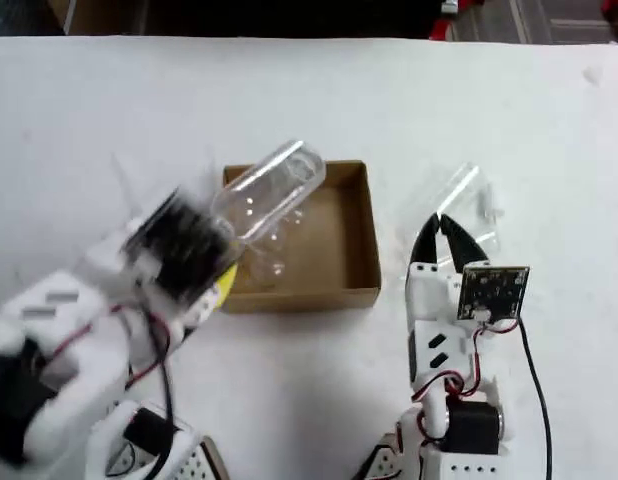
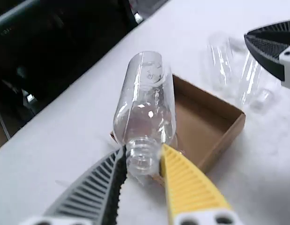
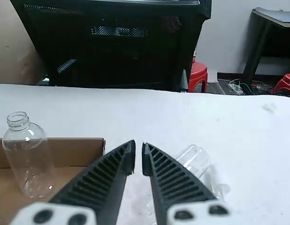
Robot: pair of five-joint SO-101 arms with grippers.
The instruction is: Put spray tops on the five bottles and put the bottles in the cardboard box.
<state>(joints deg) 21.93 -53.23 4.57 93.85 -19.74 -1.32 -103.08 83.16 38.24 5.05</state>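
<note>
Over the table, in the high view, your left gripper (image 1: 217, 255) was clamped on the held bottle (image 1: 274, 190). The bottle hung tilted above the cardboard box (image 1: 361, 235), its base pointing away from the arm. Your right gripper (image 1: 441, 228) sat on the table (image 1: 109, 100) beside the box, its jaws drawn almost together with nothing between them. The lying bottle (image 1: 464, 192) rested just past its tips.

From the left wrist, you saw the grey and yellow fingers (image 2: 187, 183) pinching the held bottle (image 2: 145, 103) at its open neck, with the cardboard box (image 2: 220, 131) beneath and beyond it.

From the right wrist, your right gripper (image 3: 138, 159) showed just a thin slit between its jaws and gripped nothing. The upright bottle (image 3: 27, 159) stood inside the cardboard box (image 3: 65, 147), its neck open. The lying bottle (image 3: 195, 159) lay on its side on the table, just beyond the fingertips.
</note>
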